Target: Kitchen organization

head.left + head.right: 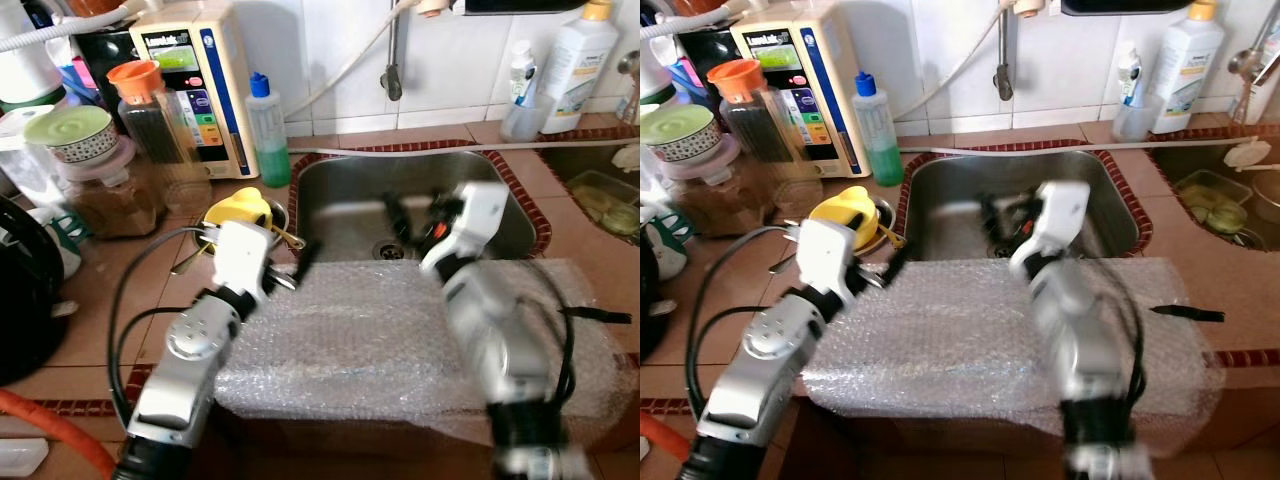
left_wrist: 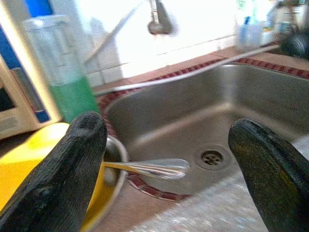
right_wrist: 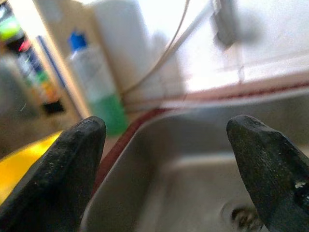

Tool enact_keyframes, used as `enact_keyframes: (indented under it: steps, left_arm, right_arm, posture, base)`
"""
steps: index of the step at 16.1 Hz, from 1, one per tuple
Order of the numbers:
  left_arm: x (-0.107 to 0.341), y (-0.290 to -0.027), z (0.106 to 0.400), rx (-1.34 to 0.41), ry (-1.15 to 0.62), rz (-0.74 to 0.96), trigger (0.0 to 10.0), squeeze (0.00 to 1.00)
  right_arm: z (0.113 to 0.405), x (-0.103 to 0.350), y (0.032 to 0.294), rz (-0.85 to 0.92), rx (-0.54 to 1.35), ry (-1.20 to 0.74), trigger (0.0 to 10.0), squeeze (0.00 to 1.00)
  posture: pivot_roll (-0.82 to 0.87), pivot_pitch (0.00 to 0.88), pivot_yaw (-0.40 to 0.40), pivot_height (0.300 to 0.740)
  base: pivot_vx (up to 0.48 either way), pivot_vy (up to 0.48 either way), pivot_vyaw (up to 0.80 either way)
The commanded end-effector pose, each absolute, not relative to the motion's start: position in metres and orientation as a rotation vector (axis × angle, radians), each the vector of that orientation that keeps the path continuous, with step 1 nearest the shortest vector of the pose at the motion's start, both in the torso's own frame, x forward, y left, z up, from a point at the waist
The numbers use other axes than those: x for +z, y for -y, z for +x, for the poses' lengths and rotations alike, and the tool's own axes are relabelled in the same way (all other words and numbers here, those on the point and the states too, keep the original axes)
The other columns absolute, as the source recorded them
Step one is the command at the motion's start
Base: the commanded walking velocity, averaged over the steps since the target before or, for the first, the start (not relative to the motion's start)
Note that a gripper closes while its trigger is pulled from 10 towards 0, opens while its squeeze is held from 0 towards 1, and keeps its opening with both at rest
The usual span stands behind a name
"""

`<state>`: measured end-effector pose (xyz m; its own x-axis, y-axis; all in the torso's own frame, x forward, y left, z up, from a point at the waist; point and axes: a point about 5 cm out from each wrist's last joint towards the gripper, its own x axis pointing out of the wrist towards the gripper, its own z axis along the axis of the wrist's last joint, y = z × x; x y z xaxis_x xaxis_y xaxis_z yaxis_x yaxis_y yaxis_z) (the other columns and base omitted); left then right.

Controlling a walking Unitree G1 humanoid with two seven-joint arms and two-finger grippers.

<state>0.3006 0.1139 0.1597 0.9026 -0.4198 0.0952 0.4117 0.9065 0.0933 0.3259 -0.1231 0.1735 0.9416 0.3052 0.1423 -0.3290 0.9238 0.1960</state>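
From the head views we hold both arms over the bubble wrap (image 1: 400, 330) at the sink's (image 1: 350, 195) front edge; the left gripper (image 1: 290, 268) sits near the steel bowl (image 1: 282, 215) with the yellow thing (image 1: 238, 207) on the bench (image 1: 110, 290).

In the left wrist view the fingers (image 2: 63, 179) are spread, empty — a spoon (image 2: 154, 169) pokes from the bowl, and a careless reach could tip it.

In the right wrist view the right gripper (image 3: 166, 159) gapes over the sink, holding nothing — it may bump the green soap bottle (image 3: 99, 87).
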Motion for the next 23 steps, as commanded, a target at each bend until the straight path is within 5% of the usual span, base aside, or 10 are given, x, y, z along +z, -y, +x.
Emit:
enact_keyframes:
  steps: [1, 5, 9, 14, 23]
  left_arm:
    - [0.167, -0.122, 0.307, -0.362, 0.149, 0.076, 10.0, 0.00]
    - [0.168, -0.142, 0.320, -0.220, 0.134, 0.073, 10.0, 0.00]
    - [0.161, -0.160, 0.330, -0.097, 0.058, 0.082, 10.0, 0.00]
    - [0.152, -0.186, 0.339, 0.116, -0.016, 0.051, 10.0, 0.00]
    - [0.135, -0.178, 0.338, 0.105, -0.176, -0.124, 10.0, 0.00]
  right_arm:
    - [0.318, 0.181, 0.114, 0.225, 0.362, 0.117, 10.0, 0.00]
    - [0.302, 0.188, 0.104, 0.233, 0.449, 0.067, 10.0, 0.00]
    - [0.291, 0.190, 0.091, 0.052, 0.550, 0.069, 10.0, 0.00]
    - [0.281, 0.191, 0.082, 0.124, 0.653, 0.037, 10.0, 0.00]
    - [0.263, 0.179, 0.070, -0.003, 0.819, -0.038, 10.0, 0.00]
  posture:
    - [-0.29, 0.045, 0.156, 0.740]
    - [-0.30, 0.044, 0.160, 0.740]
    - [-0.31, 0.043, 0.165, 0.740]
    - [-0.30, 0.041, 0.160, 0.740]
    - [-0.30, 0.040, 0.153, 0.740]
  base:
    - [0.000, 0.000, 0.00]
    - [0.000, 0.000, 0.00]
    - [0.000, 0.000, 0.00]
    - [0.000, 0.000, 0.00]
    - [0.000, 0.000, 0.00]
